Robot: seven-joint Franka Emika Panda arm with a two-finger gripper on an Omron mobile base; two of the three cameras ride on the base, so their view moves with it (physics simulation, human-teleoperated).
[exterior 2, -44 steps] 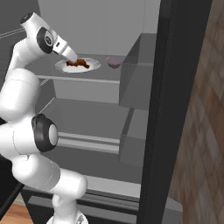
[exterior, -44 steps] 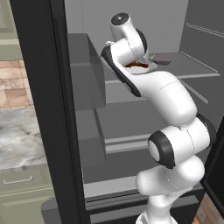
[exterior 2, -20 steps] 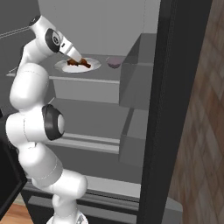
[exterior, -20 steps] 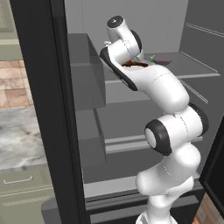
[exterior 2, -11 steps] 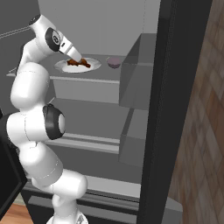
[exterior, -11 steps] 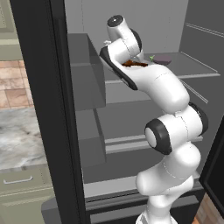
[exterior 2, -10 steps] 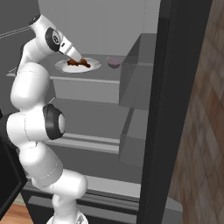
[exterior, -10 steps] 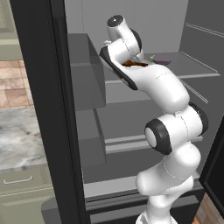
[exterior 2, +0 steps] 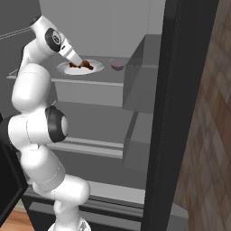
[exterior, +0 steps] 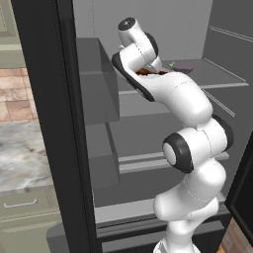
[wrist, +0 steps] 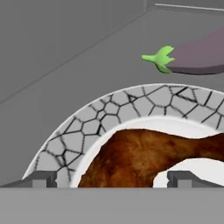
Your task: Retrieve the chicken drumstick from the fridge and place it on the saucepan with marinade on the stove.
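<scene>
Left base view: fridge [exterior: 59, 148] stands open, grey interior, one arm reaching onto an upper shelf [exterior: 217, 81]. One chicken drumstick [exterior: 146, 72] shows as a brown sliver just behind the wrist; one dark purple eggplant [exterior: 184, 65] lies beyond it, nearer the shelf's right edge. Right base view: one white plate [exterior 2: 92, 67] sits near the shelf's front edge, toward its left end, with the drumstick on it; the gripper [exterior 2: 79, 63] comes down onto the plate at the drumstick, fingers too small to read here. The one eggplant rests just beside the plate, to its right, apart from it. Hand view: two dark fingertips [wrist: 39, 179] stand wide apart at the bottom, one either side of the drumstick's thick end, jaws spread and not pressing the meat. The plate's rim shows a grey cracked-mosaic pattern. The eggplant, with its green stem, lies past the plate's far rim on the bare shelf.
</scene>
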